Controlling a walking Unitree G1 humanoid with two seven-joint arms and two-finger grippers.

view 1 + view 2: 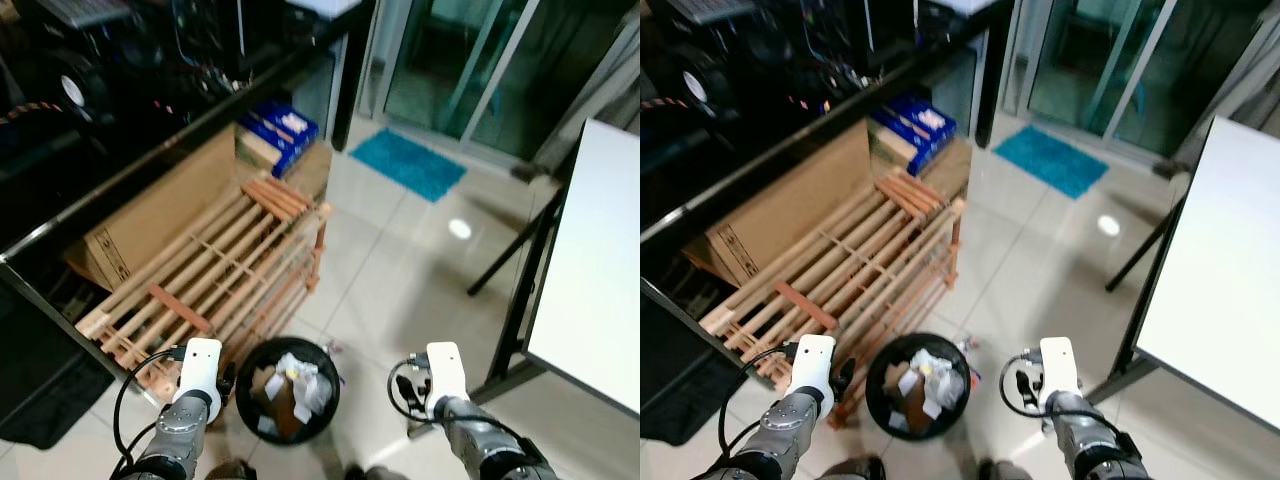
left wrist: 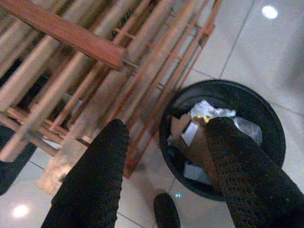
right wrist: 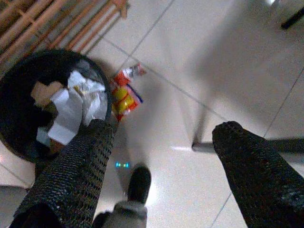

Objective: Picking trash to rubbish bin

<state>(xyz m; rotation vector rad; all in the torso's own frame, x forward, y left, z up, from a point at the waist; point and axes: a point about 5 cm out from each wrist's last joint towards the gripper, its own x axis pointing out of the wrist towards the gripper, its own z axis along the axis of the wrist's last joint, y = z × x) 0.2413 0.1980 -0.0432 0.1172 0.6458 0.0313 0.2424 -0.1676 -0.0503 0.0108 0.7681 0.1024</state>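
Observation:
A round black rubbish bin (image 1: 288, 390) stands on the tiled floor just ahead of me, holding crumpled paper and cardboard. A red and yellow wrapper (image 3: 124, 97) lies on the floor against the bin's right side, with a smaller scrap (image 3: 134, 71) beside it. My left gripper (image 2: 167, 124) hangs open above the bin's left rim (image 2: 223, 90) and the foot of the wooden rack, empty. My right gripper (image 3: 165, 127) is open too, above the bare floor to the right of the wrapper, with nothing between its fingers. Both wrists (image 1: 198, 370) (image 1: 443, 375) show low in the eye views.
A slatted wooden rack (image 1: 215, 275) leans at the left, touching the bin, with a cardboard box (image 1: 150, 215) and a black desk (image 1: 150, 150) behind it. A white table (image 1: 600, 270) on black legs (image 1: 520, 300) stands right. A blue mat (image 1: 408, 163) lies by the glass door.

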